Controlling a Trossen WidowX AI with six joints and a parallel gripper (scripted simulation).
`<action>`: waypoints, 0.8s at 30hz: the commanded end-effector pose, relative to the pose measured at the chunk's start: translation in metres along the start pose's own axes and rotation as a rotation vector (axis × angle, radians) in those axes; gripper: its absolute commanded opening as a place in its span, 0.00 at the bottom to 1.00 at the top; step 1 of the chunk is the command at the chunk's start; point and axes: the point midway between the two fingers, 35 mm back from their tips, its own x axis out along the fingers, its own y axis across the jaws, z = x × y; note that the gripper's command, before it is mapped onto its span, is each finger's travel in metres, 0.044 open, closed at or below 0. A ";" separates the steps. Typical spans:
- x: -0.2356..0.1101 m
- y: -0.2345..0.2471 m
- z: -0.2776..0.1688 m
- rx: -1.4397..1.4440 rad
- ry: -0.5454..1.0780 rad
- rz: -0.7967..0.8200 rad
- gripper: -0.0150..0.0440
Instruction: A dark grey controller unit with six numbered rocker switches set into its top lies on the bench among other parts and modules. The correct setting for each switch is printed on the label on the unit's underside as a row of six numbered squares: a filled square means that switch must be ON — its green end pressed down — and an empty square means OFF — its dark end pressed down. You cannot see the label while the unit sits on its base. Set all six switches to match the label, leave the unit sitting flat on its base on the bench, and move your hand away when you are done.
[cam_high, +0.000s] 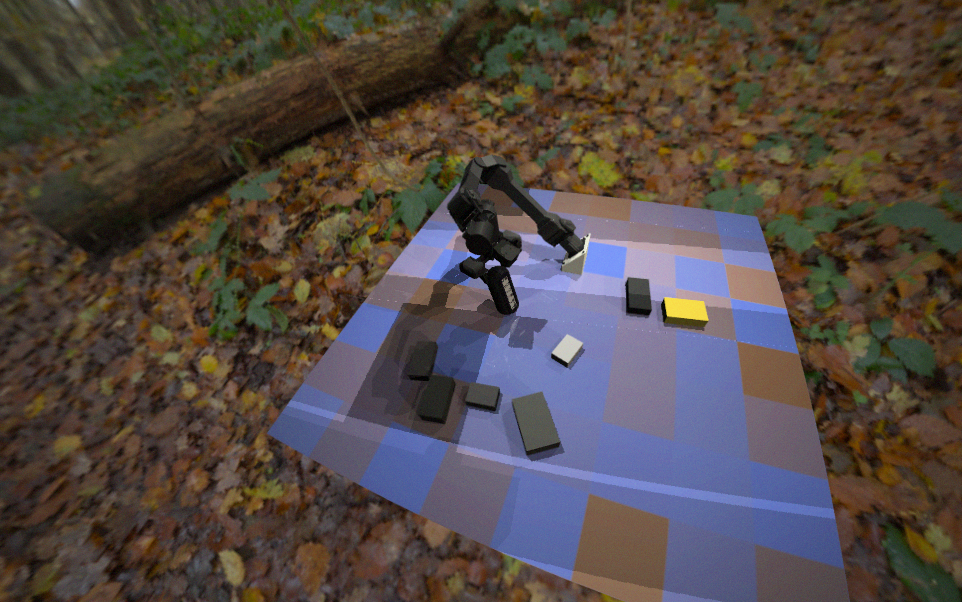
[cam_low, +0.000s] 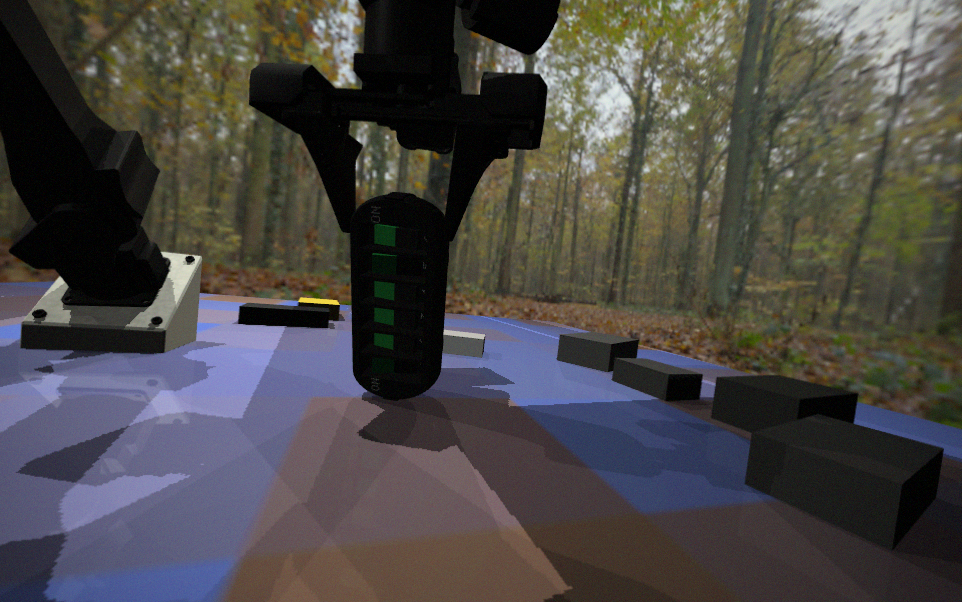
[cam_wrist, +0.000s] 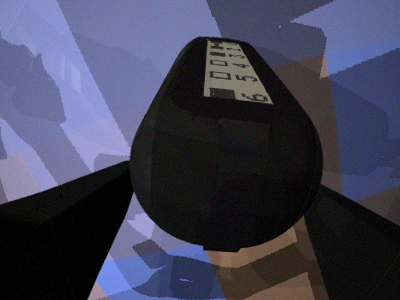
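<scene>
The dark grey controller unit stands on end, tilted, its lower end at or just above the patterned bench. My gripper is shut on its upper end, one finger on each side. In the exterior view the switch face shows a column of green rocker ends. In the wrist view the underside label is seen steeply from above: the square by 6 looks filled, the ones by 5 and 4 look empty, and the one by 3 looks filled.
The arm's base stands at the back. A black block, a yellow block and a white block lie nearby. Several dark blocks lie toward the front.
</scene>
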 end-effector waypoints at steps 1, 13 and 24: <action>0.004 0.000 -0.006 -0.005 0.025 0.011 0.83; 0.007 0.000 -0.014 -0.005 0.055 0.010 0.83; 0.009 0.000 -0.023 -0.005 0.060 0.010 0.83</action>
